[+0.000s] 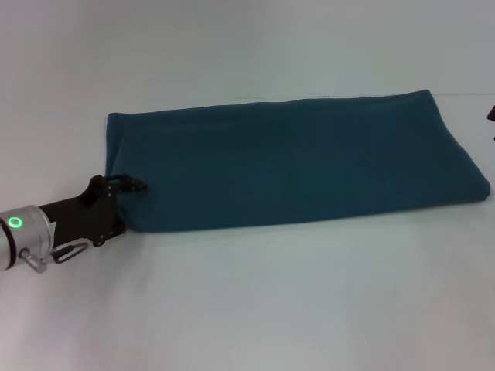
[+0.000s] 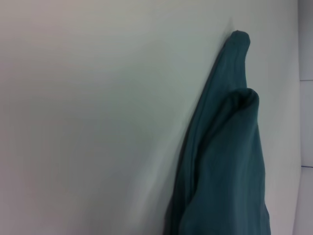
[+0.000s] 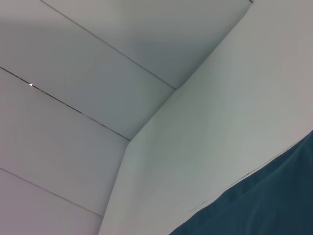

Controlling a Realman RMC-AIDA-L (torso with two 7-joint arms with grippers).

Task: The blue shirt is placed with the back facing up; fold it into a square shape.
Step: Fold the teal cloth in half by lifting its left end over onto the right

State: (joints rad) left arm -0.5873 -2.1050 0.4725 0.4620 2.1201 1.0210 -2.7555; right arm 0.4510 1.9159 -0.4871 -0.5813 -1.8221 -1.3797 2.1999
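One tool is at work: the left tool (image 1: 131, 189) is at the near-left corner of the blue shirt (image 1: 302, 162), and it is still part open around the cloth there. Its tips reach onto the edge of the fabric, and in the left wrist view the shirt (image 2: 225, 166) lies in loose folded layers, not yet gripped. The shirt lies on the white worktop (image 1: 255, 309) as a long band, already folded lengthwise, running from the left side far over to the right. The right tool (image 1: 492, 116) shows only as a dark bit at the right edge of the head view, and I cannot tell if it is apart or together. Its wrist camera sees only one corner of the shirt (image 3: 264, 210) and the worktop edge.

I judge that the next step is to close on the cloth and carry the left end over toward the right end, so the band becomes a square. Several things could go wrong. The grip may hold only the upper layer, so the lower layers would stay behind and the fold would open. The hold will be at one corner only, so the far-left corner may drag and the fold line may come out slanted. If the lift is too low, the cloth may rub on the worktop and bunch. If the pull is too quick, the whole shirt may slide to the right instead of folding.
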